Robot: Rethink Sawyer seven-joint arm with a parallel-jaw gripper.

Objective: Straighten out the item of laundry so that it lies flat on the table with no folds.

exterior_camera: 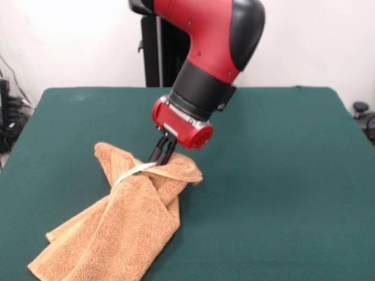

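The orange-tan terry towel (pixel 123 219) lies rumpled and folded over itself on the left front part of the dark green table (pixel 275 175), running from the middle down to the front left edge. A white band or tag (pixel 133 171) crosses its upper part. My gripper (pixel 162 157) comes down from the red and black arm, tilted, and its dark fingers are closed together on the towel's upper fold next to the white band. The towel's top edge is bunched up around the fingertips.
The robot's black pedestal (pixel 158 52) stands at the table's far side. Dark equipment and cables (pixel 12 117) sit off the table's left edge, and a dark object (pixel 363 117) shows past the right edge.
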